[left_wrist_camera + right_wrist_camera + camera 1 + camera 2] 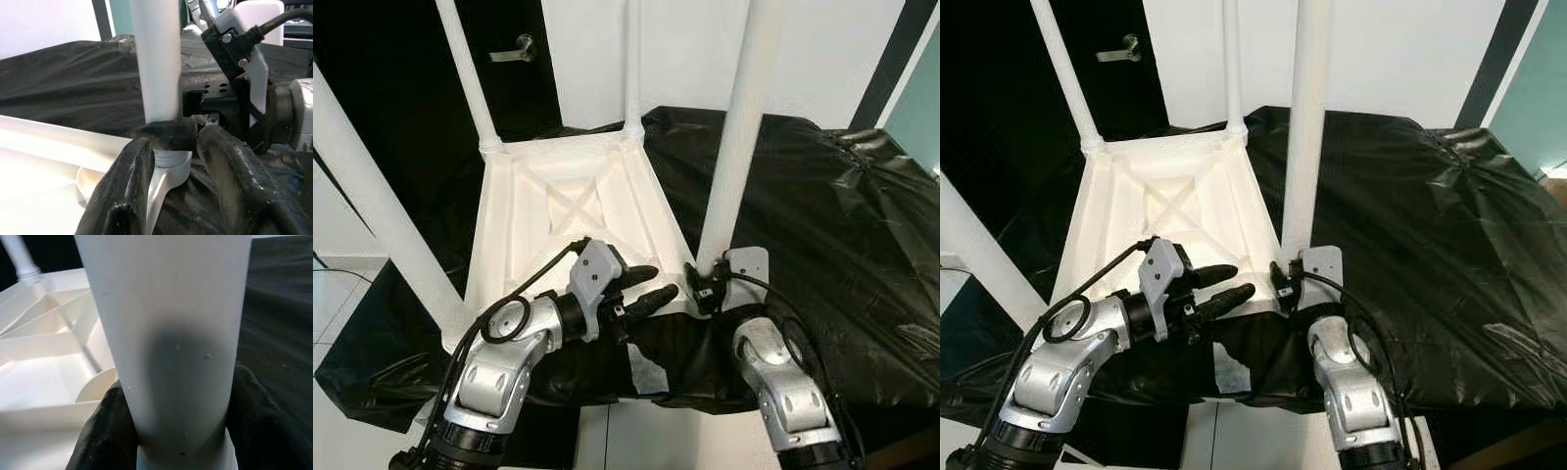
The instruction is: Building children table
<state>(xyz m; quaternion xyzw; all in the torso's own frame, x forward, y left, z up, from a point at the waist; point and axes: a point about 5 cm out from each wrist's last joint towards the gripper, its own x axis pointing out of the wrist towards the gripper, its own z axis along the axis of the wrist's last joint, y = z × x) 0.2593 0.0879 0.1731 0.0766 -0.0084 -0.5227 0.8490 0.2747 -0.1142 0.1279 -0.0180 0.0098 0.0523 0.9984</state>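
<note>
upturned white table (pixel 563 211), legs skyward. right gripper (pixel 181 431) clenched round near leg (pixel 736 137) at its base; left gripper (pixel 644 289) released, fingers spread just beside.

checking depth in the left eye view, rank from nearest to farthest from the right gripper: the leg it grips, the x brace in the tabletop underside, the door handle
1. White leg, held in the right gripper at the tabletop's near right corner.
2. X brace, in the middle of the upturned tabletop, to the gripper's left and farther back.
3. Door handle, far back on the dark door, upper left.
</note>
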